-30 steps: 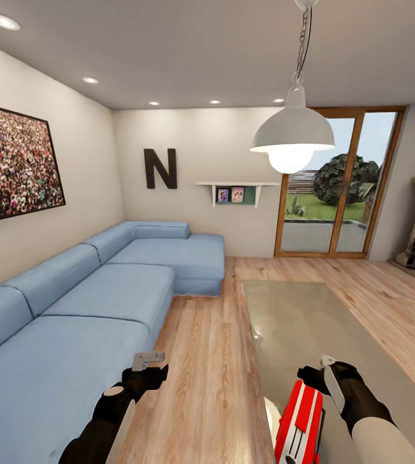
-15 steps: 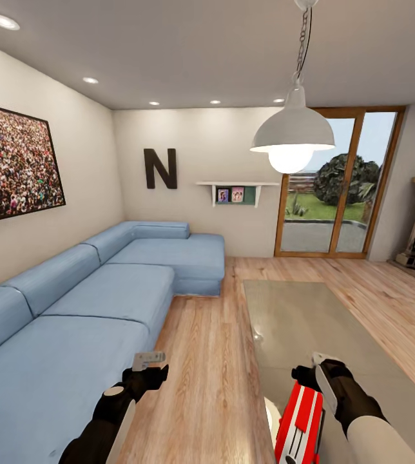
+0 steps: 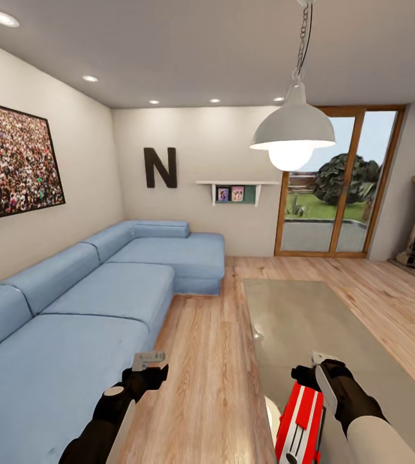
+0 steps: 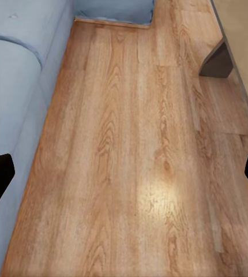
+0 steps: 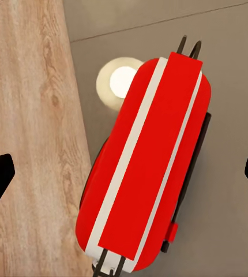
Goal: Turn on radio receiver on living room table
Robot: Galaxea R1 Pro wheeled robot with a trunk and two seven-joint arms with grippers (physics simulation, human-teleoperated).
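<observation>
Directly beneath the spread, empty right gripper [image 5: 124, 173], the radio receiver [image 5: 146, 158] stands near the table [image 3: 310, 316] edge, its long axis running away from the robot, while the open left gripper [image 4: 124, 179] hangs idle over floor beside the sofa [image 3: 72, 309].

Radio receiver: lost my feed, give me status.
Right gripper open above the radio receiver, not touching. Radio standing on the table near its edge. Left gripper open, idle over the floor. Nothing in the way.

Red radio [image 5: 144, 161], white stripes; blue sofa [image 3: 72, 309]
</observation>
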